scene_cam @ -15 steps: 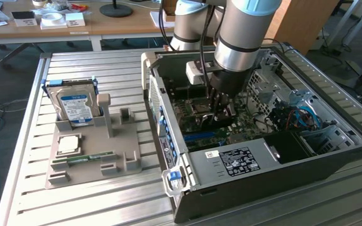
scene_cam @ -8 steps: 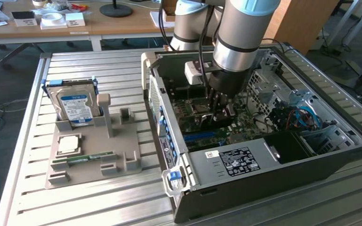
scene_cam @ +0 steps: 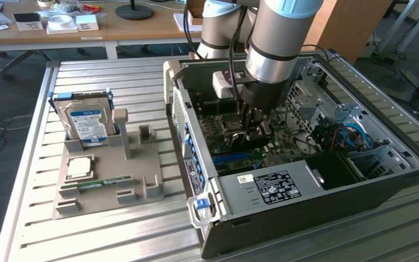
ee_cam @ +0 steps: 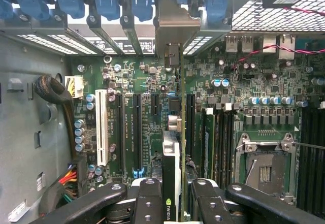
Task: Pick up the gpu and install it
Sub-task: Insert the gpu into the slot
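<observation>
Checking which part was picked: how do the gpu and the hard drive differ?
The gpu is gripped by the gripper inside the case; the hard drive sits in the grey stand outside it. The gpu is a thin card with a metal bracket; the hard drive is a thicker silver block with a blue-white label. Both stand on edge.

The arm point(scene_cam: 279, 38) is built from silver-grey cylindrical sections with pale blue joint caps and a black band around the lower section. Black cables point(scene_cam: 231, 60) run alongside it. A white box point(scene_cam: 224, 84) is mounted at the wrist. The gripper point(ee_cam: 177, 196) is black. Its fingers point(ee_cam: 147, 203) and curved linkage bars point(ee_cam: 86, 203) carry round fastener heads.
</observation>
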Action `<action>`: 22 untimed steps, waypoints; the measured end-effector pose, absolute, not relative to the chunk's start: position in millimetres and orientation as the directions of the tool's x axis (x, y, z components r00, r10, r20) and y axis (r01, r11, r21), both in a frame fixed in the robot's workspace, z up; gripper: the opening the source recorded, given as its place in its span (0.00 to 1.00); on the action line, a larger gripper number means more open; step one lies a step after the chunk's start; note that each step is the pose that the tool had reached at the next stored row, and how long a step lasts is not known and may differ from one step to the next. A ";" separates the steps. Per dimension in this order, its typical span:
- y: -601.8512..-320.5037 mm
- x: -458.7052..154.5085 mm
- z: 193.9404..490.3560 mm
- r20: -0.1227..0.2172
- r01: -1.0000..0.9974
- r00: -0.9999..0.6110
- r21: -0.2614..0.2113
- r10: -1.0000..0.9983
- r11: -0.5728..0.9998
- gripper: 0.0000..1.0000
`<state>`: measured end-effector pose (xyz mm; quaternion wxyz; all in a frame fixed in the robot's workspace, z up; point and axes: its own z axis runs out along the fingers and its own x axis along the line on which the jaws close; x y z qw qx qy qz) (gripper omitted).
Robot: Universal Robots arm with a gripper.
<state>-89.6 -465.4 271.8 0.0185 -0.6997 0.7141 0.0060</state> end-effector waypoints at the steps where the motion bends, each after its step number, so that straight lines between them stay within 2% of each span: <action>1: -465.4 -89.7 271.8 -0.035 -1.000 -0.020 -0.017 -0.999 0.021 0.27; 22: -465.4 -93.4 267.6 -0.035 -1.000 -0.020 -0.017 -0.999 0.021 0.27</action>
